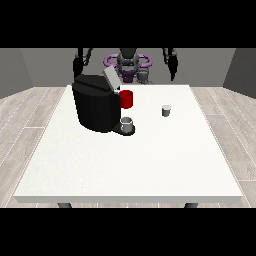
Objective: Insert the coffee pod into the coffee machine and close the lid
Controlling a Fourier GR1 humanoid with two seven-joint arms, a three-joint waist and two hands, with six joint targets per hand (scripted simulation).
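At the upper left of the frame, the hand at the view's left (77, 65) hung beside the robot's body, above the far table edge; whether its fingers were curled or straight could not be told. Just below it stood the black coffee machine (95, 105), its grey lid (111, 79) tilted up and open, a red part (126, 99) at its front and a grey cup (127, 124) on its base. Right of centre, the small grey coffee pod (166, 110) stood upright on the white table (130, 165), well apart from the machine. At the upper right, the hand at the view's right (172, 64) hung likewise, holding nothing, its fingers too small to read. The pod lay nearly straight below that hand, towards the camera, so it looked the nearer one for the pickup.
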